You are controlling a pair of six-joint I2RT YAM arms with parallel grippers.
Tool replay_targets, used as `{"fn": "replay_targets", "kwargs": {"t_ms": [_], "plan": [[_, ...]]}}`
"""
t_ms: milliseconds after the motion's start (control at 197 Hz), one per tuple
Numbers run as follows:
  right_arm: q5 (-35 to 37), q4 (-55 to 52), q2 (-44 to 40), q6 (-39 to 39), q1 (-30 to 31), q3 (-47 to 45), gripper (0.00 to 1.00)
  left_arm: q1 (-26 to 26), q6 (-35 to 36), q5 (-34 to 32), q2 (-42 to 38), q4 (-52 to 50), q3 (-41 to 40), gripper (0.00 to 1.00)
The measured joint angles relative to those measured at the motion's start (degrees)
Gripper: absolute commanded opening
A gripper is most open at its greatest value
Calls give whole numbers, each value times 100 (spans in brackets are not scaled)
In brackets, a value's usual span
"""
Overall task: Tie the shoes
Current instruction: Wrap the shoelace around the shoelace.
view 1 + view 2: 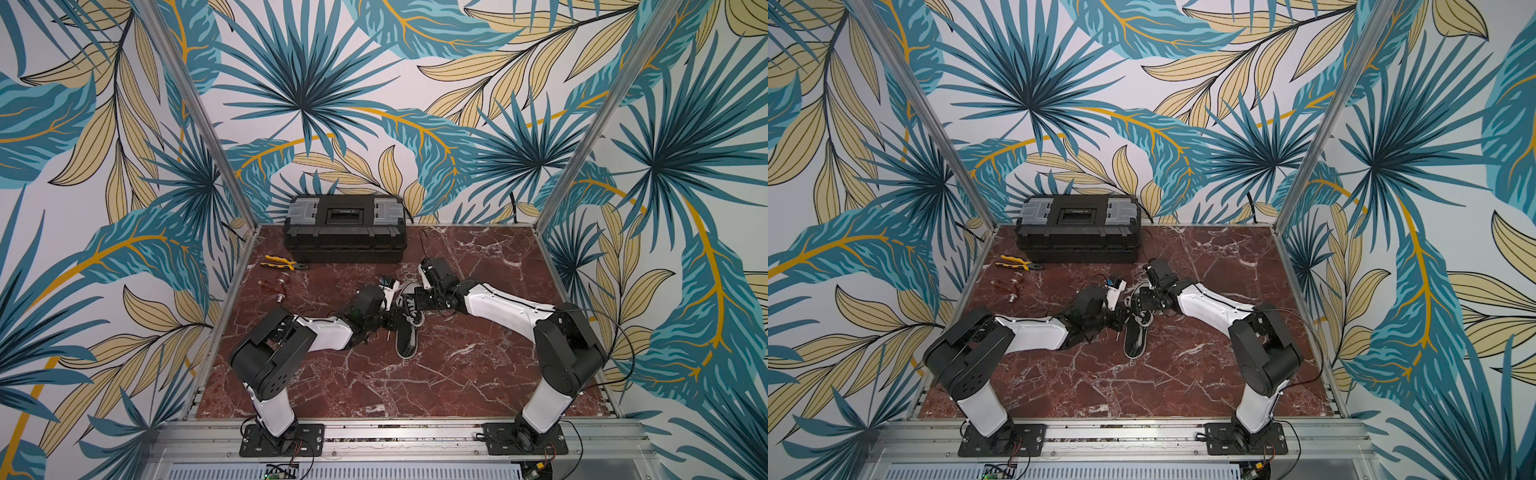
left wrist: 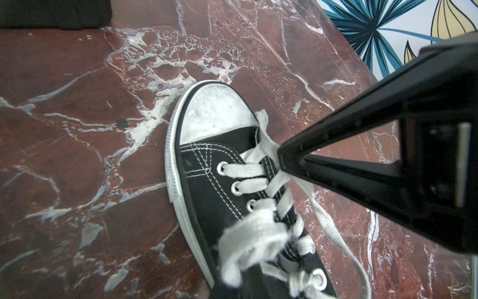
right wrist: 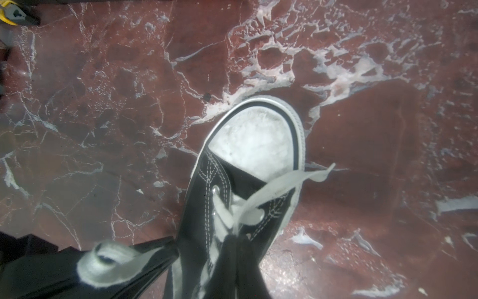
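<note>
I could read no text, number or brand anywhere. The black toolbox (image 1: 344, 239) bore a small strip on its lid, too blurred for me to read. The sneaker (image 2: 204, 181) showed me only plain stitching.

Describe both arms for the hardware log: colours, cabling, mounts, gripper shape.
Left arm and right arm match: white link shells, black joint housings, black bolted base plates on an aluminium rail. Thin black cables run along each; the right one carries a loose loop. Right gripper is black, with open-framed fingers tapering to a point. No markings legible.
</note>
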Motion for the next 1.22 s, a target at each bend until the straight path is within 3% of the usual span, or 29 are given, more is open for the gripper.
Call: {"fn": "replay_targets", "kwargs": {"t_ms": [213, 441, 527, 598, 760, 887, 1065, 1217], "plan": [[22, 24, 0, 59, 0, 4, 14, 0, 24, 0, 0, -17, 0, 0], [-22, 87, 0, 127, 0, 7, 2, 2, 68, 2, 0, -46, 0, 0], [-31, 146, 0, 120, 0, 7, 1, 0, 76, 2, 0, -63, 0, 0], [-24, 155, 0, 120, 0, 7, 4, 0, 83, 2, 0, -76, 2, 0], [2, 136, 0, 146, 0, 7, 21, 0, 94, 2, 0, -133, 2, 0], [2, 90, 0, 125, 0, 7, 27, 0, 109, 2, 0, -153, 2, 0], [0, 24, 13, 125, 0, 7, 26, 2, 111, 4, 0, -162, 4, 0], [-4, 17, 92, 125, 0, 17, 18, 0, 111, 4, 0, -166, 4, 0]]}}
